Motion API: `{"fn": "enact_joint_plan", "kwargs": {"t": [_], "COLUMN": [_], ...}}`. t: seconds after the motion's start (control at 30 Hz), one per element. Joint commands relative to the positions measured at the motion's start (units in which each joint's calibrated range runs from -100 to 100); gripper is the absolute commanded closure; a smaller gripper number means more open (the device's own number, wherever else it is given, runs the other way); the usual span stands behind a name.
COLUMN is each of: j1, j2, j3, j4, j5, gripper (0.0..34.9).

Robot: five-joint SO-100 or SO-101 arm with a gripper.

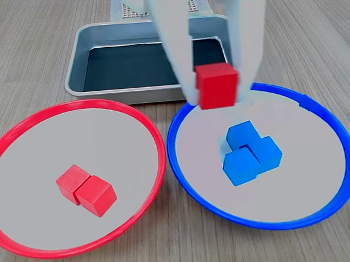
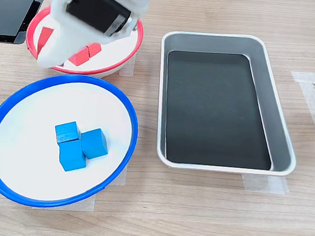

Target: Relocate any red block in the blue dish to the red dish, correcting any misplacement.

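- In the first exterior view you get the good stuff: the gripper (image 1: 218, 86) comes down from the top centre of the frame with its two pale fingers (image 1: 177, 40) clamped on the red block (image 1: 217, 84), which hangs in the air.
- That block sits in the frame over the far rim of the blue dish (image 1: 342, 136), right of centre, in front of the metal tray (image 1: 76, 69) at top centre. You can't really tell from this angle if it's over the dish or just past its edge.
- In the second exterior view the held block is hidden. You only see the arm's white and black body (image 2: 92, 10) in the upper left of the frame, covering part of the red dish (image 2: 131, 52).
- The second exterior view does give you the tray (image 2: 271, 78) in full, with its dark floor, filling the right half of the frame. The first exterior view has the arm in front of it.
- Counts: three blue cubes (image 1: 249, 152) bunched together, touching, inside the blue dish in both exterior views (image 2: 79, 144).
- Two red cubes (image 1: 85, 189) lie touching in the red dish (image 1: 158, 144) at lower left of the first exterior view. The second exterior view shows only bits of red (image 2: 86, 54) past the arm.
- So you've got three red in all, one held, plus two dishes and one tray, all on the wooden table (image 2: 204, 210).
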Motion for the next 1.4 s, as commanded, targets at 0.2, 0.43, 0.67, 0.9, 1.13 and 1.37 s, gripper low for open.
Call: {"fn": "enact_joint_plan", "kwargs": {"t": [0.2,0.43,0.67,0.9,1.13,1.37], "j1": [11.2,16.8,18.0,16.8,14.5,12.6], "j2": [-2.8,0.6,5.7,12.0,17.0,22.0], "j3": [4.1,4.6,4.9,0.8,-4.4,-11.7], "j4": [0.7,1.6,1.4,1.4,1.6,3.3], "j5": [-6.0,-6.6,-7.2,-8.5,-9.6,-10.6], "gripper": [34.6,34.6,34.6,34.6,34.6,34.6]}}
